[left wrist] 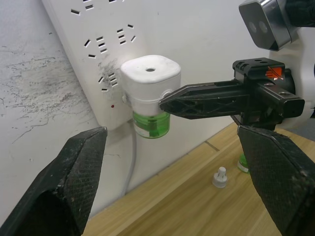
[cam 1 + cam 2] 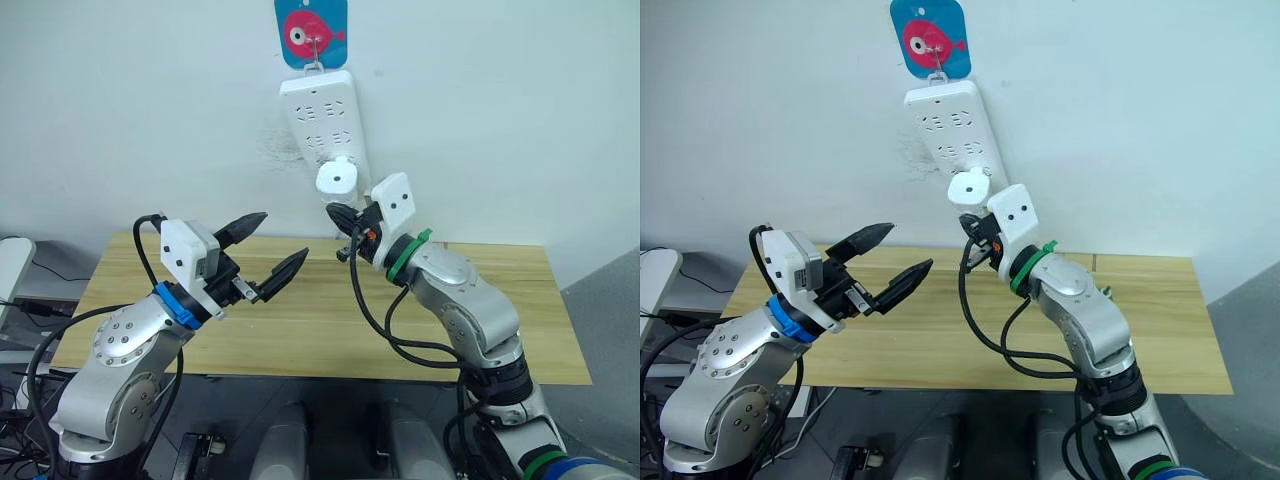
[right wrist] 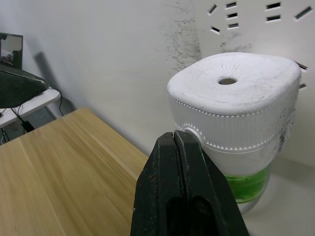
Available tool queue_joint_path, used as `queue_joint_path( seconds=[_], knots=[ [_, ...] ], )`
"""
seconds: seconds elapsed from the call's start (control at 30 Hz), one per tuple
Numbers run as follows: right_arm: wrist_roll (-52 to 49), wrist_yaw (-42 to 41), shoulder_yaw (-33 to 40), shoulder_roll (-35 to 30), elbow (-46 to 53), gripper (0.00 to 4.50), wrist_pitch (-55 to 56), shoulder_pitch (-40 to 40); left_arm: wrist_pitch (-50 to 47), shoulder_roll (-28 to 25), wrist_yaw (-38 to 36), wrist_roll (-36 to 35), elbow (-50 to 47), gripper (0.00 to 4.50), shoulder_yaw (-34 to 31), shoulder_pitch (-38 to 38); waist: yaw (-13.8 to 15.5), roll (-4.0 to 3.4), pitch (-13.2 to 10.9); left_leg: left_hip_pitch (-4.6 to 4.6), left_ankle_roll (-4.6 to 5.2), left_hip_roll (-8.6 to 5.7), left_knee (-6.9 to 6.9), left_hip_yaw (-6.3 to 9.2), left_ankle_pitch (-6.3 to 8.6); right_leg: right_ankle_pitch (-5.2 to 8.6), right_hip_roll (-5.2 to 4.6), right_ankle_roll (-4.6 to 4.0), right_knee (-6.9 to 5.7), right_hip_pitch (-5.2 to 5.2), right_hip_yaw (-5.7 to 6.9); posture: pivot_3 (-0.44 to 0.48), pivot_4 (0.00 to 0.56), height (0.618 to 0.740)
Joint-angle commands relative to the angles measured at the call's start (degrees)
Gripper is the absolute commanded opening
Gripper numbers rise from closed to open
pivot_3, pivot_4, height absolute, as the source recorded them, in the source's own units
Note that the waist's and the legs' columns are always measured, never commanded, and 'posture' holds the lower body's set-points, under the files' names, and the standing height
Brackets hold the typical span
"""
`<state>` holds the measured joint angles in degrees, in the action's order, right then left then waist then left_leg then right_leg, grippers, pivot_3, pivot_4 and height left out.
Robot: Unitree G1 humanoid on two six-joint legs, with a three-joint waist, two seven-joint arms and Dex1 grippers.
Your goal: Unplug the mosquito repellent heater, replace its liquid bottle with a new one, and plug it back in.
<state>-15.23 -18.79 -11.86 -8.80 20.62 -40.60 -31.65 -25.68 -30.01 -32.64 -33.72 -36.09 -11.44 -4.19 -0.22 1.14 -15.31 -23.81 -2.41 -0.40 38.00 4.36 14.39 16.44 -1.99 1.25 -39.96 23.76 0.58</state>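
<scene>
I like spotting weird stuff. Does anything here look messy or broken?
The wall beside the power strip is scuffed with dark marks. A small white cap lies loose on the table.

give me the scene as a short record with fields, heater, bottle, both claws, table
heater: mosquito repellent heater plugged into the white power strip on the wall
bottle: green liquid bottle fitted under the heater
right claw: right claw shut, fingertips at the heater's side, by its small round button
left claw: left claw open, held above the table, apart from the heater
table: wooden table; small white cap on it
</scene>
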Motion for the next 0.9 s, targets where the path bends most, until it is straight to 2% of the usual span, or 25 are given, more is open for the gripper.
queue_joint_path(
  seconds=[0.03,0.3,0.63,0.9],
  knots=[
    [0.39,0.34,3.82,-1.69,1.16,0.01,1.49,0.2,1.0,0.08,0.46,0.12,-1.8,4.5,0.55,-0.26,0.07,0.0,0.0,0.0,0.0,0.0,0.0,0.0,0.0,0.0,0.0,0.0,0.0,-0.01,0.01,0.097,0.254,0.74],
    [-0.49,-0.21,5.45,-3.12,0.52,0.01,1.91,-0.61,1.13,0.08,0.69,0.05,-1.53,4.5,1.44,-0.92,0.19,0.0,0.0,0.01,0.0,-0.02,0.03,0.04,0.0,0.0,-0.01,0.0,0.0,-0.06,0.03,0.081,0.246,0.74],
    [-5.8,-0.03,6.59,0.16,3.27,0.01,-0.56,-0.27,0.99,0.08,0.94,-0.1,-1.6,4.5,2.08,-1.57,0.14,0.0,0.0,0.01,0.0,-0.02,0.02,0.04,0.0,0.0,0.0,-0.01,0.01,-0.06,0.03,0.08,0.244,0.74],
    [-7.29,0.08,7.39,-0.1,3.52,0.01,-2.33,0.03,1.03,0.05,0.9,0.05,-1.66,4.5,2.23,-1.55,0.12,0.0,0.0,0.01,0.0,-0.02,0.01,0.04,0.0,0.0,0.0,-0.01,0.01,-0.06,0.03,0.079,0.243,0.74]
  ],
)
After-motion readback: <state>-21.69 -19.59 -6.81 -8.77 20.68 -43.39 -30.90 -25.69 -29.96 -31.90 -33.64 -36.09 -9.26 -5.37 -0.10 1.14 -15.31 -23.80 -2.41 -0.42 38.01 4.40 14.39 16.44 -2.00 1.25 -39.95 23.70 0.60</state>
